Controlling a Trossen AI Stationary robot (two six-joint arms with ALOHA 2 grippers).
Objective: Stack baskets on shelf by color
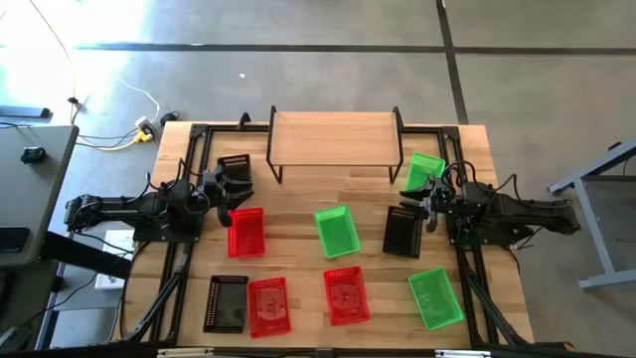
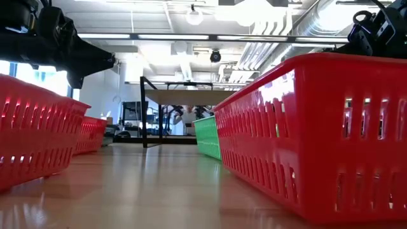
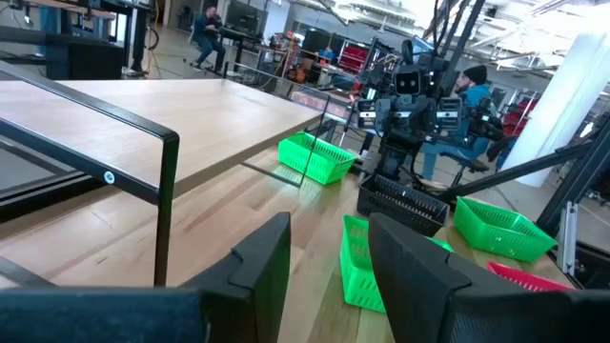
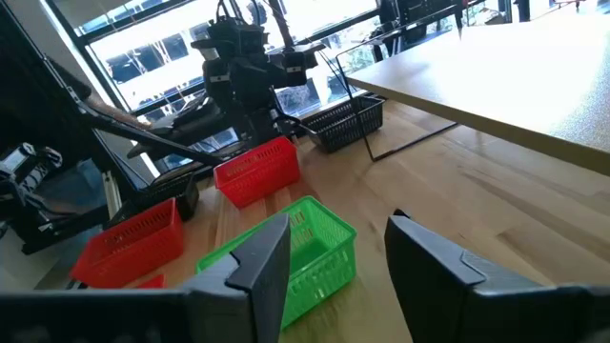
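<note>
From table height two red baskets, a near one (image 2: 318, 127) and another at the edge (image 2: 32, 137), crowd the low view, cut off at both sides and hiding most of the table (image 2: 159, 191) behind them; only a third red basket, a sliver of a green basket (image 2: 206, 137) and the shelf (image 2: 184, 97) show between them. From above, the shelf (image 1: 334, 136) stands bare at the far edge of the table (image 1: 298, 214), a pale smooth plank on thin black metal legs. All nine baskets lie on the table, none on the shelf: a black one (image 1: 235, 169) and a red one (image 1: 246, 231) by the left arm, a green one (image 1: 336, 231) in the middle, a green one (image 1: 425, 169) and a black one (image 1: 402, 231) by the right arm, and along the near edge a black (image 1: 227, 303), two red (image 1: 268, 305) (image 1: 346, 295) and a green (image 1: 435, 297). They are rectangular plastic with slotted, perforated walls. The left pincer (image 1: 227, 191) hovers between the black and red baskets, its dark fingers (image 3: 262, 262) apart and holding nothing. The right pincer (image 1: 425, 197) hangs between the green and black baskets, its fingers (image 4: 262, 262) likewise spread and empty. People in the room behind can be made out in the left wrist view.
</note>
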